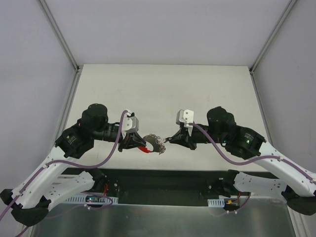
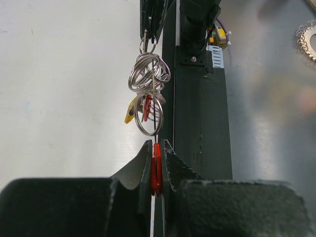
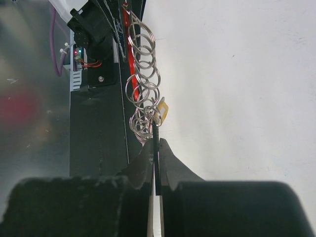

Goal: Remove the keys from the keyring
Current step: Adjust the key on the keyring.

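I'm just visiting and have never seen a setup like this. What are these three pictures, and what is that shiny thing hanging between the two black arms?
You are looking at two robot arms fixed side by side at the near edge of a pale table. The wide picture comes from a camera above and behind them. The other two come from small cameras on each arm's wrist, so each shows its own fingers at the bottom.

Between the arms hangs a keyring: a tangle of linked silvery rings with a red plastic piece and a small yellow bit. The left gripper is shut on the red piece. The right gripper is shut on a thin dark piece at the other end. The bunch is stretched in the air between them, above the table's near edge. I can't clearly pick out separate keys.
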You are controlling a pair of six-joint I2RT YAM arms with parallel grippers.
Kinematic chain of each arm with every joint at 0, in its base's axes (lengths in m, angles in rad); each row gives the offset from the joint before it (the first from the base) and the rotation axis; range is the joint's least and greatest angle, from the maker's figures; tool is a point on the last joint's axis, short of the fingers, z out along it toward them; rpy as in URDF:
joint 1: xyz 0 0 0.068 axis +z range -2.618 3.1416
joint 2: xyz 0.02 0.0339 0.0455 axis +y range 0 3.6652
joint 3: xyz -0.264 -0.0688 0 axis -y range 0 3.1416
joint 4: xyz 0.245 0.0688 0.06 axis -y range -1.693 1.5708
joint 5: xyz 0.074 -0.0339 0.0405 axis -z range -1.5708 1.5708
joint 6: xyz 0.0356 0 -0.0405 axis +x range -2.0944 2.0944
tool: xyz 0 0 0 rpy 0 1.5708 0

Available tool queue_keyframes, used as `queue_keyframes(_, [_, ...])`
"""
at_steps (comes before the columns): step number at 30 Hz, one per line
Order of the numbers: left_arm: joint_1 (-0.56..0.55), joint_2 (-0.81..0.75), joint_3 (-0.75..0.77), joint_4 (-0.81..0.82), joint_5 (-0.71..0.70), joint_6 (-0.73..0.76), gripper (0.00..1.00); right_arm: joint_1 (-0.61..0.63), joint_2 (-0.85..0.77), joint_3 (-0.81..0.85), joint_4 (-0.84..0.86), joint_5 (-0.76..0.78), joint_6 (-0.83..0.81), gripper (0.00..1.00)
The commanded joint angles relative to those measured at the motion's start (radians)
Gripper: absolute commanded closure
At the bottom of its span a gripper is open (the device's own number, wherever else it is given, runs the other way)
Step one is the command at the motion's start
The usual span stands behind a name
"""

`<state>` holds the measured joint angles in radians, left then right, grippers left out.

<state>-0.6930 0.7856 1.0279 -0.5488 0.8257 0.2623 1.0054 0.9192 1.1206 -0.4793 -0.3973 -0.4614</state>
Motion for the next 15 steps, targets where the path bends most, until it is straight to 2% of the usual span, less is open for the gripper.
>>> queue_keyframes(1, [0.001, 0.000, 0.035, -0.030, 0.023, 0.015, 1.00, -0.010, -0.046, -0.007, 0.044, 0.008, 0.012, 0.99])
queue_keyframes(8, [0.001, 0.014, 0.034, -0.026, 0.023, 0.006, 0.99, -0.008, -0.085, 0.002, 0.085, -0.009, 0.021, 0.99])
queue_keyframes(10, [0.001, 0.015, 0.034, -0.025, 0.026, 0.006, 0.89, -0.008, -0.085, 0.008, 0.084, -0.015, 0.020, 0.99])
queue_keyframes(11, [0.001, 0.015, 0.035, -0.025, 0.021, 0.002, 0.76, -0.008, -0.085, 0.010, 0.081, -0.024, 0.015, 0.99])
queue_keyframes(14, [0.001, 0.007, 0.038, -0.025, 0.006, 0.008, 0.66, -0.010, -0.082, 0.010, 0.077, -0.034, 0.009, 0.99])
queue_keyframes(15, [0.001, 0.004, 0.040, -0.023, -0.003, 0.006, 0.59, -0.010, -0.082, 0.011, 0.074, -0.034, 0.006, 0.99])
